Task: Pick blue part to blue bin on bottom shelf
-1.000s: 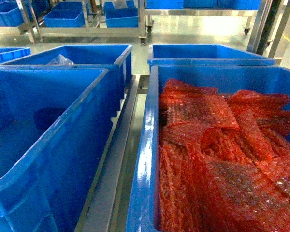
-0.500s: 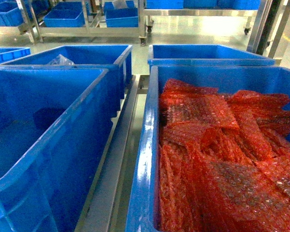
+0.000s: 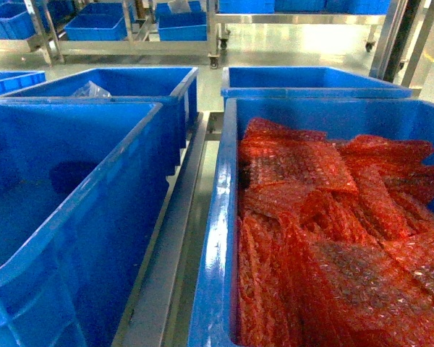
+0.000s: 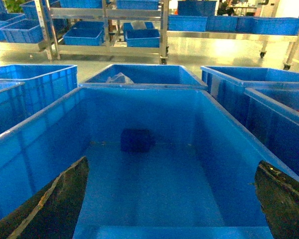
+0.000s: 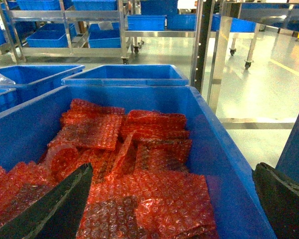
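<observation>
Blue part (image 4: 136,140) dim, blurred on blue bin (image 4: 35,134) floor; both grippers spread, finger bases cropped.

Bright overhead light, glaring floor

Dark blue part (image 4: 136,140) flat on the floor of the near-left blue bin (image 4: 35,124).

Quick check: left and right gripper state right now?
Left gripper: open, holding nothing, over the blue bin with the dark blue part.
Right gripper: open, holding nothing, over the red bubble-wrap bags.
</observation>
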`<state>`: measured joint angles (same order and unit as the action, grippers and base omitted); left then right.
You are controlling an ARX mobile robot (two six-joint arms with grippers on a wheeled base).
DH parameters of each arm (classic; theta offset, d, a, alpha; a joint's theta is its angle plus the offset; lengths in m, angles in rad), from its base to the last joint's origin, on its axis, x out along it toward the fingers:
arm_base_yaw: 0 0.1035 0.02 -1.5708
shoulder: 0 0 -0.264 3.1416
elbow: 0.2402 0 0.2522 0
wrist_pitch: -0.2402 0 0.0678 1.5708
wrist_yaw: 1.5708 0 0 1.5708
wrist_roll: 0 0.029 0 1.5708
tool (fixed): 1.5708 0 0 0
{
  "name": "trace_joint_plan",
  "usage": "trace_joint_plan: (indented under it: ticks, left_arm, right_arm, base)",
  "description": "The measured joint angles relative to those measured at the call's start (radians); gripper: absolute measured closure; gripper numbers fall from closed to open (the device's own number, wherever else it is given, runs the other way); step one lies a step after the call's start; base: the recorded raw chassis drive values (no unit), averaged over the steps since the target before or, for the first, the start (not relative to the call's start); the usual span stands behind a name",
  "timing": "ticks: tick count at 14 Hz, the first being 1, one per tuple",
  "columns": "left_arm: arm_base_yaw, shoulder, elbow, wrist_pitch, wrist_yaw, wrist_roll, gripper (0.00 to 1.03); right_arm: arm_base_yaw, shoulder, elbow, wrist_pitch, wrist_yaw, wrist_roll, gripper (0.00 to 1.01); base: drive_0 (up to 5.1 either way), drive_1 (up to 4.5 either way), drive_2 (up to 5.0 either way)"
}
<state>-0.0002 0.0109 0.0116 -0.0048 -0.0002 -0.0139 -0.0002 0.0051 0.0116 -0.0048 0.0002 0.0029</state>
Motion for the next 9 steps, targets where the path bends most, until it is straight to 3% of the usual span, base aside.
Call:
trace_joint_plan:
  ticks: [9]
  left_arm:
    - [0.000,0.000,0.000,0.000,0.000,0.000,0.05]
  right_arm:
    - [0.000,0.000,0.000,0.000,0.000,0.000,0.03]
  base:
    - [0.0,0.00,0.0]
